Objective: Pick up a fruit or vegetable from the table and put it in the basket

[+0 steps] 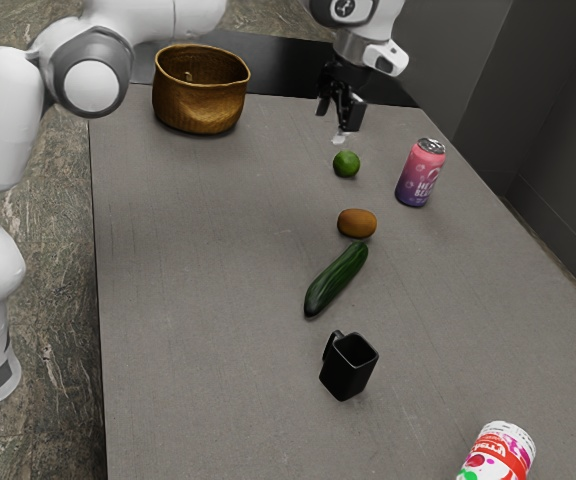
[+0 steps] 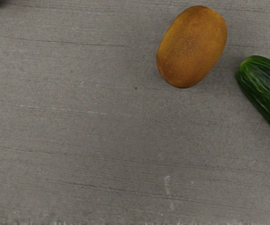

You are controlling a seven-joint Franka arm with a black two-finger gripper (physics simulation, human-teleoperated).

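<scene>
Red-and-white tub [image 1: 500, 456] sits nearest; the open, empty fingers [image 1: 336, 120] should centre above the kiwi [image 2: 191, 47], then descend straight, pinching its narrow sides.

The gripper [image 1: 338, 118] hangs over the table [image 1: 198, 300] near the green lime [image 1: 346, 164], its two fingers apart. The wicker basket [image 1: 200, 105] stands toward the exterior view's left, at the far end. To the exterior view's right of the lime, a pink and purple can [image 1: 421, 174] stands upright. Nearer the camera lie a brown oval fruit [image 1: 357, 223] and, just beside it, a dark green cucumber [image 1: 336, 280]; then comes a black mug [image 1: 348, 367], and, cut off by the lower edge, a red-and-white labelled container [image 1: 501, 452].
</scene>
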